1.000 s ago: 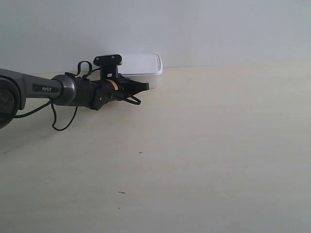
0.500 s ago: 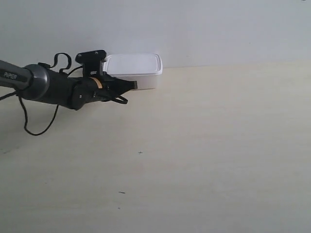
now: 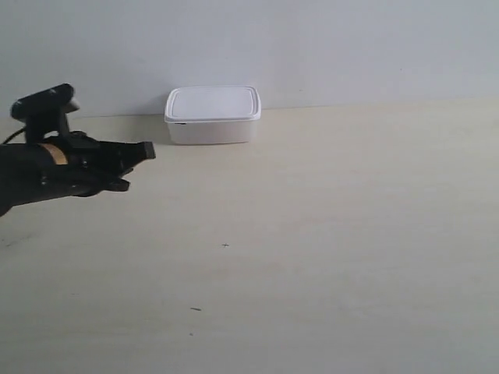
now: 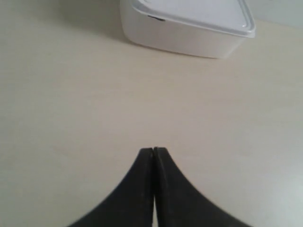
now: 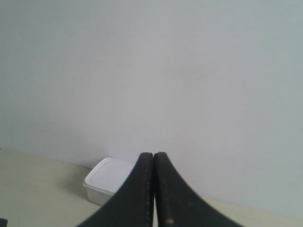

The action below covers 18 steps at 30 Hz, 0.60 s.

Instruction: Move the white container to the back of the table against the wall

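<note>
The white container (image 3: 212,114) with its flat lid stands at the back of the table (image 3: 327,234), close against the pale grey-blue wall (image 3: 312,47). The left gripper (image 3: 144,152) is shut and empty, hovering apart from the tub at the exterior view's left. In the left wrist view the shut gripper (image 4: 154,150) points toward the white container (image 4: 189,28), with bare table between them. The right gripper (image 5: 154,155) is shut too, and the white container (image 5: 106,182) shows partly behind its fingers, below the wall (image 5: 189,71). The right arm is outside the exterior view.
A few tiny dark specks (image 3: 225,245) mark the cream table surface. Nothing else stands on the table in any view.
The left arm has drawn back toward the exterior view's left, away from the container. The container has stayed in place against the wall and is now fully uncovered.
</note>
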### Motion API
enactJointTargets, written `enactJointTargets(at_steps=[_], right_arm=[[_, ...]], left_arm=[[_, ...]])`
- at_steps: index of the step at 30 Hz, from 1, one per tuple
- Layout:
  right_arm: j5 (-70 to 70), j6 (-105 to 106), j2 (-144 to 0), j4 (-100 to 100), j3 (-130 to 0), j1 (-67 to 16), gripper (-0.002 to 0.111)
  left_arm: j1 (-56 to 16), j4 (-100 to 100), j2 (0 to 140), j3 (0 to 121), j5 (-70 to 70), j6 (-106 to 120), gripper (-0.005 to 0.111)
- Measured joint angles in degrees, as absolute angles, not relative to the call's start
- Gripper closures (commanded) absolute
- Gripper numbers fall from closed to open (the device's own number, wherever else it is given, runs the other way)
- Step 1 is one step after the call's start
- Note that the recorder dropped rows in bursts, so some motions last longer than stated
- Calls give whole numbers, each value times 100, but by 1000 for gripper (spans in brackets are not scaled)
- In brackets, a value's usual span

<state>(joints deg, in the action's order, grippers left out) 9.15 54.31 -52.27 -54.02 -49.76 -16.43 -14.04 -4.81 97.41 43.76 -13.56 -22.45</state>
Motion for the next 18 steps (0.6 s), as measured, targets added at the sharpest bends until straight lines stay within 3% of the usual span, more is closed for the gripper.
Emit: enactJointTargets(at_steps=[9, 18], right_arm=[[1441, 4564, -3964, -4986, -4976, -1643, 108], [3426, 723, -2325, -1117, -4976, -1643, 108]], left_arm=[[-1394, -481, 6085, 2654, 109, -2221, 107], [-1394, -504, 2879, 2311, 2110, -2290, 107]])
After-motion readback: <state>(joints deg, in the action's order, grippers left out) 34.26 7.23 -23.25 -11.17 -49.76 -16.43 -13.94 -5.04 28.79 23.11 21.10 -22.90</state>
